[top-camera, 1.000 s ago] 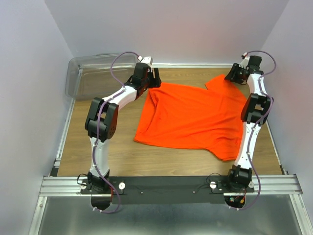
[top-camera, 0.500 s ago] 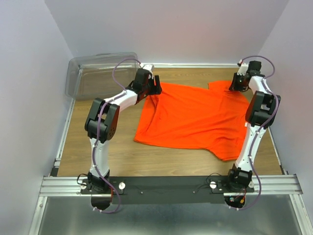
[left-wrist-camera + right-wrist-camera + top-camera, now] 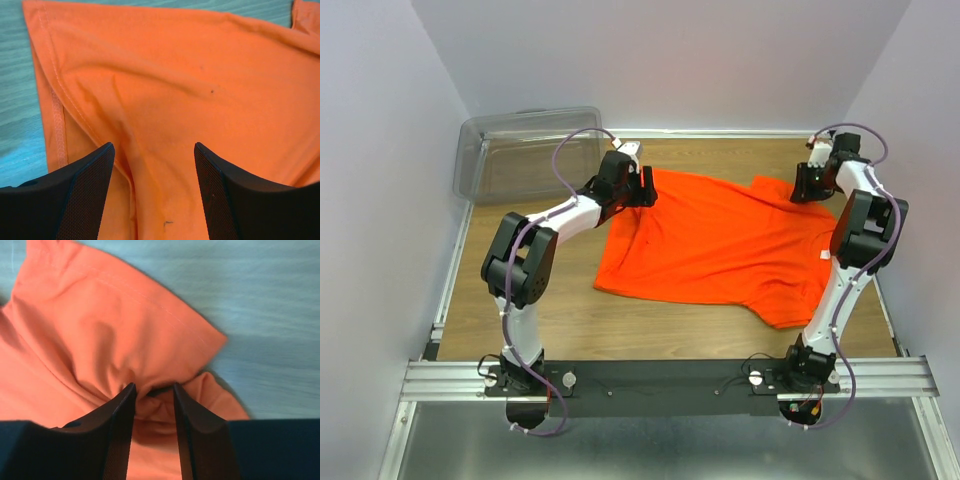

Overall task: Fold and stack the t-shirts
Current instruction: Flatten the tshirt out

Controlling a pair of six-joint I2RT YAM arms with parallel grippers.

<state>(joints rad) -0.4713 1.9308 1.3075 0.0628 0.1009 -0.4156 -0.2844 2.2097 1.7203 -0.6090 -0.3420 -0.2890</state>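
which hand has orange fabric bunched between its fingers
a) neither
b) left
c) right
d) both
a: the right hand has its jaws part open over the t-shirt, while the left hand has its jaws wide apart over flat cloth

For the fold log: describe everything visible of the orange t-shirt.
The bright orange short-sleeved t-shirt of plain soft fabric lies spread, mildly wrinkled, on the brown wooden table. Stitched hems show along its edges. The left jaws stand open over its far left corner; the right jaws stand part open over its bunched far right sleeve.
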